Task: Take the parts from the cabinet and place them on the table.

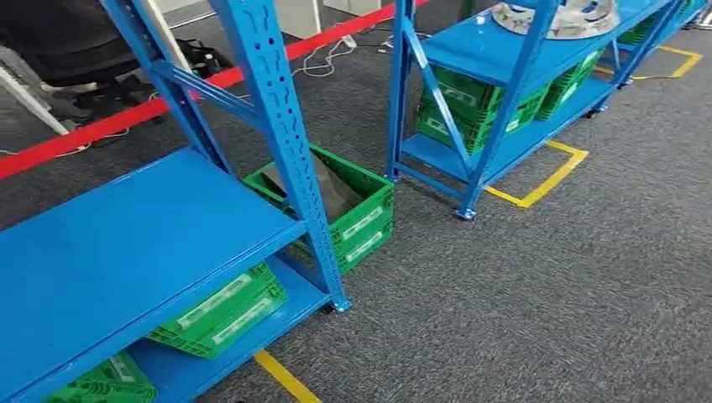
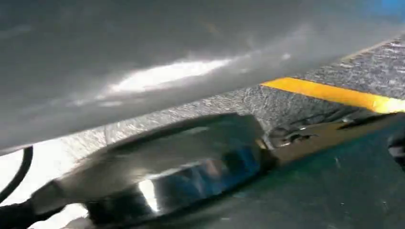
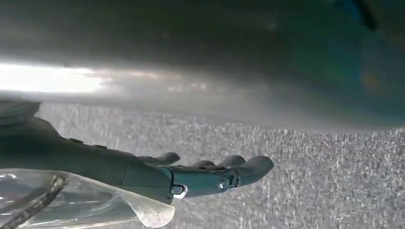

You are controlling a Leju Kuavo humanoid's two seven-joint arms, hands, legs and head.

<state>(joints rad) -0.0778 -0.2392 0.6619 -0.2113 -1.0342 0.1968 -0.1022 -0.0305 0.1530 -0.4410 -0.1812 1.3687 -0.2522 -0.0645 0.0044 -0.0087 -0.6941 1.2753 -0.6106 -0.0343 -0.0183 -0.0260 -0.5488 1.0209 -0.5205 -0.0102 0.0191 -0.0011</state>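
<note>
**Robot between shelves, part far from the hands**

The risk I see here is a collision: if the robot turns near the blue shelf, a low arm could strike its post, I think. The right hand hangs over the grey carpet, fingers stretched and a little apart, holding nothing. The left wrist picture is too blurred, so I cannot tell that hand's state. The metal part lies on the second shelf, well apart from the right hand, far ahead.

White labels on green crates under blue shelving, too blurred to read; no other legible text anywhere.
</note>
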